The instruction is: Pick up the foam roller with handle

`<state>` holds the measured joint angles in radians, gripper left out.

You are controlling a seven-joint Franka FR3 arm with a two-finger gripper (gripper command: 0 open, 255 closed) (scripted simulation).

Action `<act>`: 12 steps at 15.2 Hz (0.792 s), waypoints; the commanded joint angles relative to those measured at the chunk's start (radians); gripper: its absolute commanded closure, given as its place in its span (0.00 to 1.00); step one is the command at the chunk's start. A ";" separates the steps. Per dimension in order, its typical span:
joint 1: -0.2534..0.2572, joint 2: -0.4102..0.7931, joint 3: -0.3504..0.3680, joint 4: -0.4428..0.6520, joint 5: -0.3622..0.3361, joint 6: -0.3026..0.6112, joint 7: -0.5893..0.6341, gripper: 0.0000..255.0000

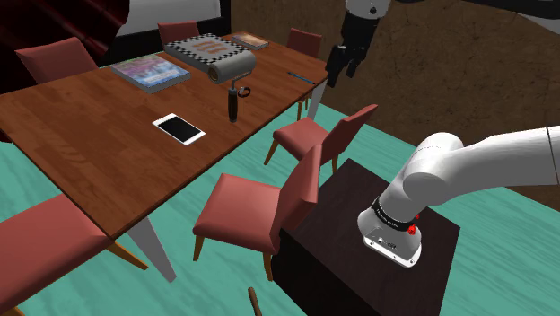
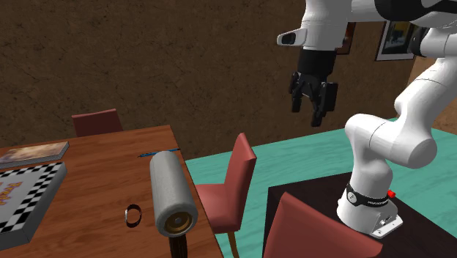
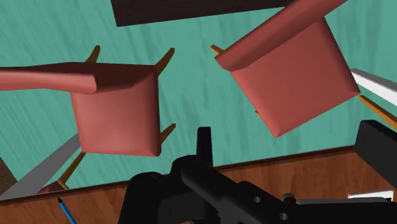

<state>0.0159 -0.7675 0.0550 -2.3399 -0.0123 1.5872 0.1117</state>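
Foam roller with handle (image 1: 231,65) is left untouched on the wooden surface (image 1: 108,135). It is seen as a grey cylinder on its side, close to the long edge that faces the stand (image 1: 377,260) and toward the far corner. A dark handle (image 1: 233,103) is seen at one end of it, and a small ring (image 2: 132,215) just beside it.

The jaws of the black gripper (image 1: 344,72) are held apart with nothing between them. They hang in the air past that long edge, above the height of the surface and well apart from the roller. In the wrist view two red chairs (image 3: 118,108) and teal floor (image 3: 191,70) are seen below the gripper.

A blue pen (image 1: 301,76) is laid near the far corner. A checkered board (image 1: 202,47) and a book (image 1: 249,39) are placed along the far end. A colourful book (image 1: 150,70) is set further along, and a white flat device (image 1: 179,128) lies near the middle.

Print is seen on the covers, but no writing can be read.

Open wood is left around the roller on the side toward the device. The long edge is lined with red chairs pushed close to it.
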 commanded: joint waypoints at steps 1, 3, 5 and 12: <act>0.000 0.000 0.000 0.000 0.000 0.000 0.000 0.00; -0.015 0.052 0.040 0.020 0.035 0.041 0.101 0.00; -0.031 0.109 0.078 0.047 0.063 0.082 0.200 0.00; -0.095 0.334 0.192 0.190 0.111 0.210 0.538 0.00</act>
<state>-0.0686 -0.4622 0.2350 -2.1692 0.0957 1.7797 0.6000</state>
